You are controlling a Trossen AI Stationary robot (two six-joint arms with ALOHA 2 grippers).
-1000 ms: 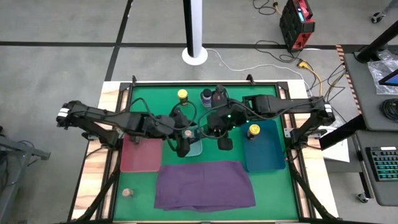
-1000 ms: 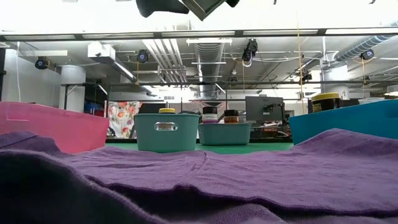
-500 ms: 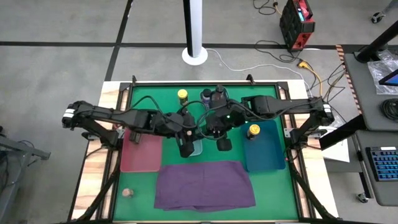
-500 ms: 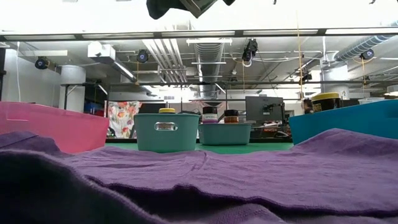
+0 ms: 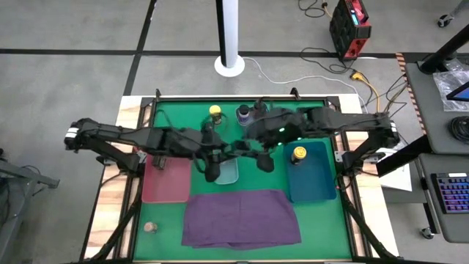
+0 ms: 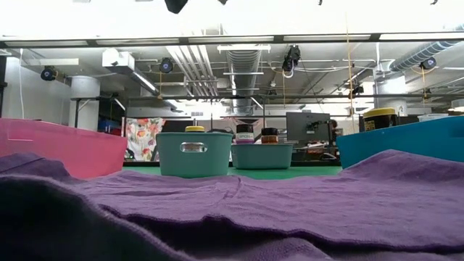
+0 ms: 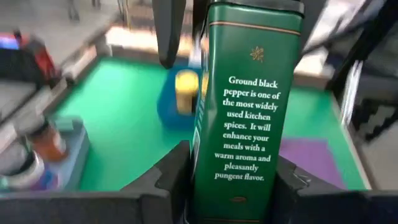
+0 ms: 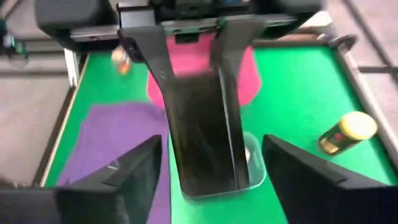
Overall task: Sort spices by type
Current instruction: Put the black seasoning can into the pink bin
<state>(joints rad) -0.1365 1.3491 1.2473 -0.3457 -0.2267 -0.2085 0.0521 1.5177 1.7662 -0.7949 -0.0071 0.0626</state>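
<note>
My left gripper is shut on a dark green flat tin labelled ground black pepper, held over the small teal bin. My right gripper is open and faces it. Its fingers stand wide on either side of the tin; I cannot tell whether they touch it. One yellow-lidded jar stands in the blue bin and another stands at the far edge beside two darker jars. A small jar stands at the near left. My left gripper pinches the tin between its two fingers, one on each narrow side, near the end closest to the wrist. The fingers lie along the tin, and its broad printed face is toward the wrist camera. The tin is lifted clear and reaches out past the fingertips.
A pink tray lies left of the teal bin. A purple cloth is spread along the near edge. A second small bin holds jars at the far edge. The green mat is bare at the near right.
Both grippers have gone up, almost out of the top of the low view. My left gripper has closed on the tin, taking it from my right gripper, and gone slightly toward the table's left edge. My right arm's wrist has swung toward the far edge, and its gripper stays close to the tin.
</note>
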